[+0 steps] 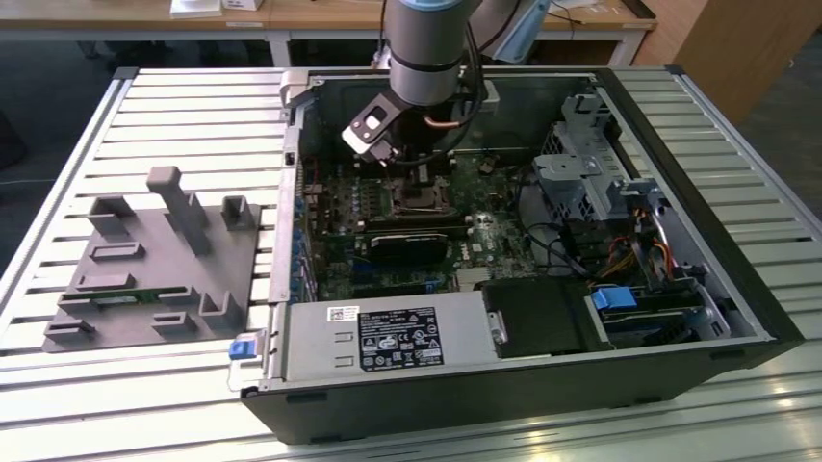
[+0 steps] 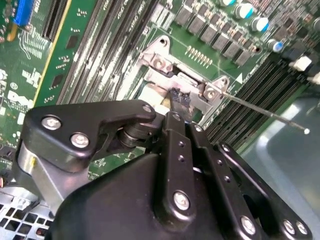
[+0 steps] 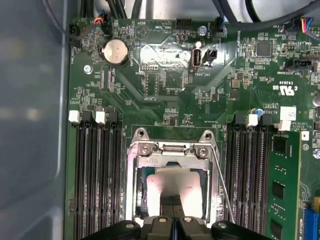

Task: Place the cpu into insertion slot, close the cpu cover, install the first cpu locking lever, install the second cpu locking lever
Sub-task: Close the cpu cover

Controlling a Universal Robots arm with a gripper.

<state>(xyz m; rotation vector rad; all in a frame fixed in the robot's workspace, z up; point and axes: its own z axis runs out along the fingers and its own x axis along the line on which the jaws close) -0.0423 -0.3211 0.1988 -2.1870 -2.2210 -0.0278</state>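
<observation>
In the first wrist view the cpu [image 3: 175,182] lies flat in the insertion slot [image 3: 134,200], its silver top showing through the square cutout of the cpu cover [image 3: 172,149], which is down over it. My gripper [image 3: 171,200] is shut, its tips together just above the cpu's middle with nothing between them. In the second wrist view the shut fingertips [image 2: 180,97] sit at the silvery cover [image 2: 159,61]. A thin locking lever [image 2: 265,112] sticks out free at a slant beside the socket [image 3: 221,185]. In the exterior view the gripper [image 1: 414,178] hangs over the socket [image 1: 419,199] inside the open case.
Long black memory slots [image 3: 97,175] flank the socket, with a green memory stick [image 3: 285,185] on one side. A coin battery [image 3: 115,51] sits further along the board. Case walls, a power supply [image 1: 379,337] and a drive cage [image 1: 598,164] hem in the board. A grey fixture [image 1: 154,260] lies on the table.
</observation>
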